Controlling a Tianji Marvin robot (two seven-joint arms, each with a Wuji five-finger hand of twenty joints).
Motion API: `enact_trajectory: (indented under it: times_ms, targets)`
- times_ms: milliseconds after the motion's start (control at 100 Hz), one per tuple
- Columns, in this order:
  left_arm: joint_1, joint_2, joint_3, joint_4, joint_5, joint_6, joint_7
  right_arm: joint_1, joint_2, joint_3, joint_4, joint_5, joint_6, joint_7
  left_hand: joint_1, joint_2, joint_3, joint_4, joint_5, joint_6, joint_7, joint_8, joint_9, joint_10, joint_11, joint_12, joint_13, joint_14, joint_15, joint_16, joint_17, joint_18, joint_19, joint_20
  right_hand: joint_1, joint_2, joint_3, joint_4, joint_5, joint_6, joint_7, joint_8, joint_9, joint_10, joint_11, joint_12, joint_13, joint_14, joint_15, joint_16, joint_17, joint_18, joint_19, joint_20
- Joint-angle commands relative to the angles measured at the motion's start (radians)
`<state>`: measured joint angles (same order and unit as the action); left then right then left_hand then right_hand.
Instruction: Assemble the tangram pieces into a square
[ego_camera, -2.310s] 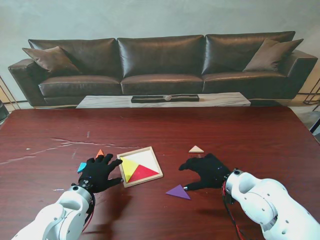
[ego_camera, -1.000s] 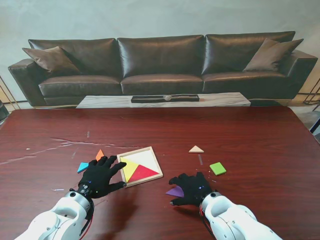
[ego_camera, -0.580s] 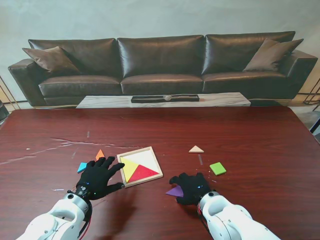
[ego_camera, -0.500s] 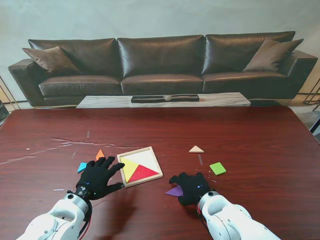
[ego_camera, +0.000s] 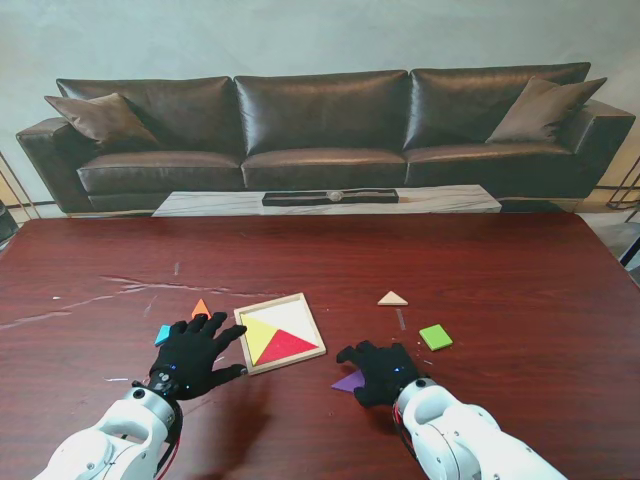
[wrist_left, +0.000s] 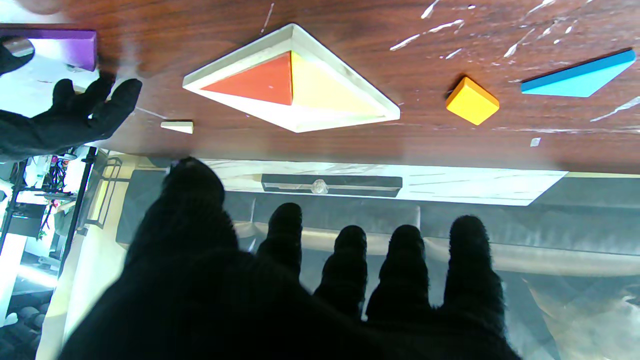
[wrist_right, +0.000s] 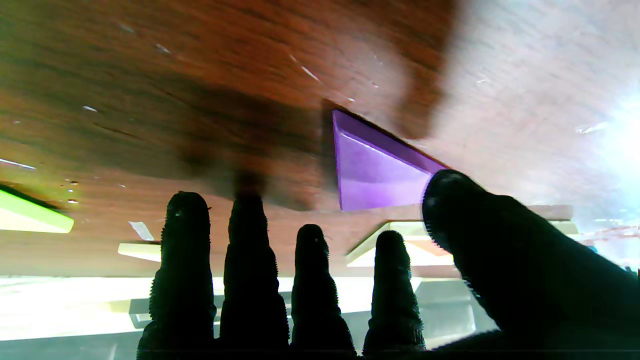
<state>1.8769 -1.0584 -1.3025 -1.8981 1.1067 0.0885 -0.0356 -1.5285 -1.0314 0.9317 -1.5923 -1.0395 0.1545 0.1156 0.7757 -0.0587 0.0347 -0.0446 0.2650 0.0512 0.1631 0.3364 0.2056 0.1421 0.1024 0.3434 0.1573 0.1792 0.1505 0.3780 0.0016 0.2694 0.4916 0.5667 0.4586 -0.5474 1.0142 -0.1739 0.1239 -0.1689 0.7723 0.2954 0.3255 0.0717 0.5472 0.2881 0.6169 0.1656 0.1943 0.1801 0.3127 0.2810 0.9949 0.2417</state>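
My right hand (ego_camera: 380, 370) lies spread, gripping nothing, thumb touching the flat purple triangle piece (wrist_right: 372, 172) to slide it; left hand (ego_camera: 192, 352) hovers open.

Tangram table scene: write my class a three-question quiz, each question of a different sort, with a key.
1. True or false: the wooden square tray already holds a red triangle and a yellow triangle.
2. Which piece lies at the right hand? A) green square B) purple triangle C) beige triangle
3. Fill in: the orange piece and the blue piece lie beside the ____ hand.

Key: 1 true; 2 B; 3 left.
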Motion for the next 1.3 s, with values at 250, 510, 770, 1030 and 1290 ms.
enact_trajectory:
  times_ms: [250, 510, 770, 1030, 1290]
  targets:
    - [0.009, -0.002, -0.003, -0.01, 0.0, 0.003, 0.003, -0.034, 0.005, 0.006, 0.047, -0.001, -0.05, 0.02, 0.037, 0.036, -0.021, 0.069, 0.028, -0.004, -0.013, 0.012, -0.041, 0.01, -0.019, -0.004, -0.022, -0.008, -0.021, -0.004, -0.005, 0.023, -0.015, 0.0, -0.077, -0.033, 0.007, -0.018, -0.001, -0.03, 0.013, -0.013, 0.021, -0.009, 0.003, 0.007, 0.059, -0.025, 0.046, 0.015, -0.025, 0.012, 0.011, 0.026]
    - [0.01, -0.003, -0.002, -0.013, 0.004, 0.007, 0.006, -0.019, 0.011, 0.005, 0.082, -0.018, -0.081, 0.027, 0.041, 0.037, -0.02, 0.069, 0.031, -0.004, -0.011, 0.012, -0.041, 0.009, -0.016, -0.002, -0.02, -0.011, -0.019, -0.004, -0.005, 0.023, -0.013, 0.0, -0.039, -0.076, 0.056, -0.02, 0.028, -0.035, 0.037, 0.005, 0.04, -0.024, 0.033, 0.021, 0.076, -0.068, 0.082, 0.035, -0.008, 0.002, 0.031, 0.035]
    - [0.013, -0.003, -0.004, -0.016, 0.007, 0.013, 0.005, 0.008, 0.008, -0.034, 0.121, 0.012, -0.076, 0.007, 0.044, 0.038, -0.02, 0.069, 0.034, -0.005, -0.008, 0.012, -0.042, 0.006, -0.013, -0.002, -0.019, -0.012, -0.018, -0.003, -0.004, 0.023, -0.011, 0.0, -0.046, -0.08, 0.062, -0.022, 0.049, -0.047, 0.059, 0.024, 0.07, -0.038, 0.058, 0.031, 0.104, -0.061, 0.105, 0.045, 0.014, -0.004, 0.051, 0.044]
    - [0.007, -0.004, -0.001, -0.012, -0.017, 0.007, 0.004, -0.016, 0.007, -0.018, 0.085, 0.023, -0.064, 0.021, 0.046, 0.037, -0.02, 0.069, 0.036, -0.006, -0.006, 0.013, -0.042, 0.006, -0.01, -0.002, -0.02, -0.011, -0.017, -0.004, -0.004, 0.023, -0.01, -0.002, -0.099, -0.045, 0.027, -0.028, 0.054, -0.066, 0.058, 0.04, 0.064, -0.046, 0.042, 0.025, 0.066, -0.063, 0.093, 0.044, -0.018, 0.005, 0.038, 0.041]
    - [0.018, -0.005, -0.002, -0.028, -0.026, 0.001, 0.001, -0.074, 0.013, 0.028, -0.008, -0.032, -0.027, 0.09, 0.046, 0.038, -0.02, 0.069, 0.036, -0.005, -0.005, 0.012, -0.045, 0.006, -0.01, -0.002, -0.021, -0.012, -0.018, -0.004, -0.006, 0.023, -0.01, -0.003, -0.136, -0.02, -0.022, -0.023, 0.03, -0.065, 0.021, 0.034, 0.043, -0.044, 0.021, 0.016, 0.043, -0.047, 0.078, 0.041, -0.05, 0.021, 0.038, 0.044]
